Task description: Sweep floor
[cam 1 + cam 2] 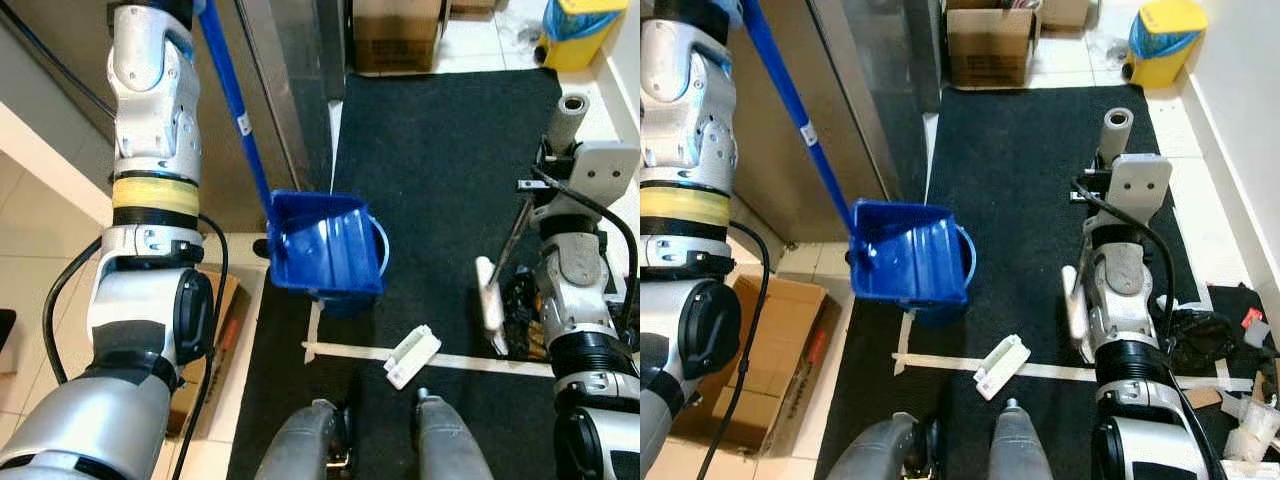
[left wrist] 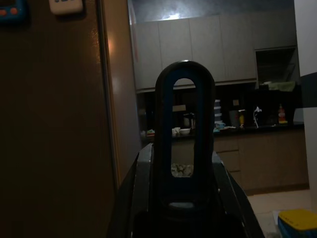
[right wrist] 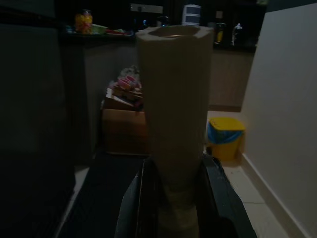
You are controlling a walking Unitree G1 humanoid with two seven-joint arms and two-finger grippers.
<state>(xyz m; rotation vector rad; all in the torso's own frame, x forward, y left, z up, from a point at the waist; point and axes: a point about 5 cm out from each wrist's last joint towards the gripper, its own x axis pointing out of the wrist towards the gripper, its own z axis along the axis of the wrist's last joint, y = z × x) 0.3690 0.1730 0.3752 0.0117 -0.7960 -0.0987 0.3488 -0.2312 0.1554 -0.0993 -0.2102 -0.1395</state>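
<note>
Dustpan blue, held above mat | left end effector clamps handle | right end effector clamps broom handle

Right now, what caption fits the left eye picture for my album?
Blue dustpan on a long handle is held above the black mat near a white piece.

Blue dustpan, black mat, yellow bin, white debris

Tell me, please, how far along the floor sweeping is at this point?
Tools are in hand: the left gripper holds the blue dustpan by its handle, and the right gripper holds the broom handle. Still left: a white object lies unswept on the black mat.
</note>
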